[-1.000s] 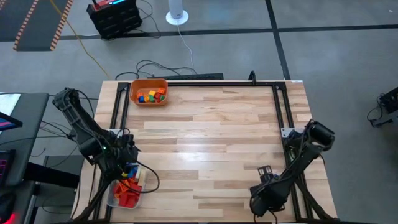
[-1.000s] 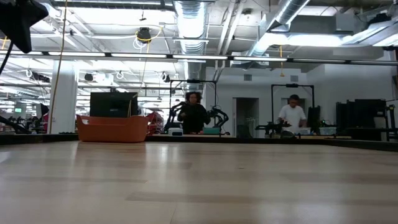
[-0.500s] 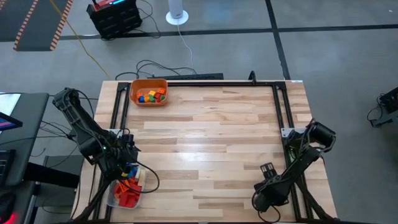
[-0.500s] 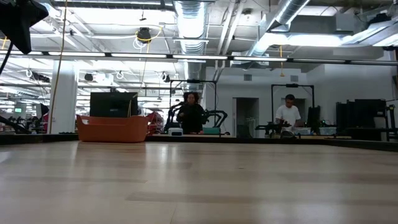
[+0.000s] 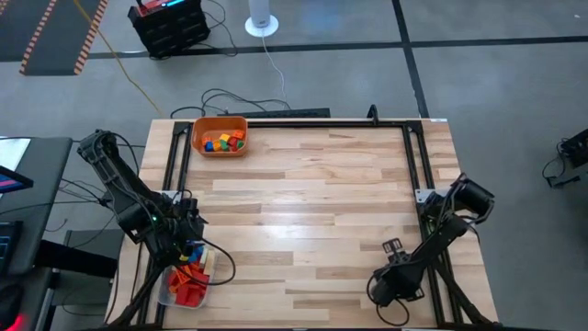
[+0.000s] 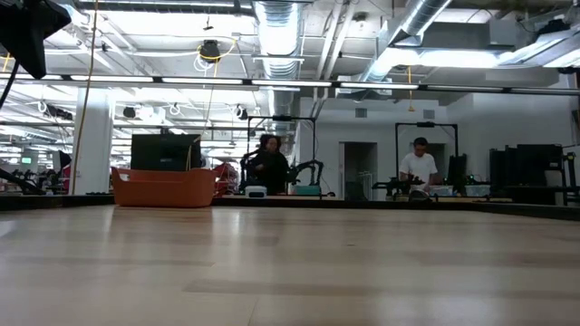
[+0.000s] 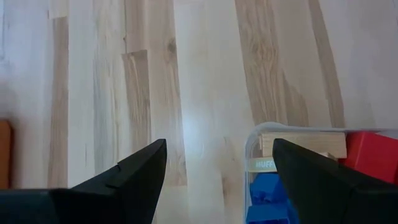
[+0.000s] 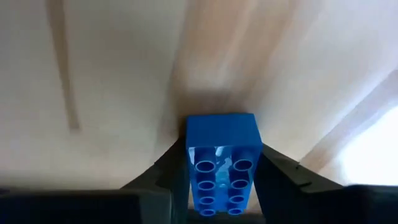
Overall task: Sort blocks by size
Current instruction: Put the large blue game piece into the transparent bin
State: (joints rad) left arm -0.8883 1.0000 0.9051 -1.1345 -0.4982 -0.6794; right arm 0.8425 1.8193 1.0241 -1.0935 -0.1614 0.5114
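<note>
Small mixed blocks [image 5: 223, 142] are held in the orange bin [image 5: 220, 122] at the far-left corner; red, blue and tan ones fill the clear tub [image 5: 172, 292] under the left gripper [image 7: 214, 168], fingers apart. The tabletop's middle is bare. A long blue block [image 8: 221, 163] is clamped by the right gripper [image 8: 217, 171] near the table's near-right edge, its long axis across the fingers

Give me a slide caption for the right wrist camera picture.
Right gripper closed on a long blue block, studs facing the camera, above the wooden table.

Grey concrete floor [image 5: 496, 92], ceiling ducts [image 6: 276, 27]
</note>
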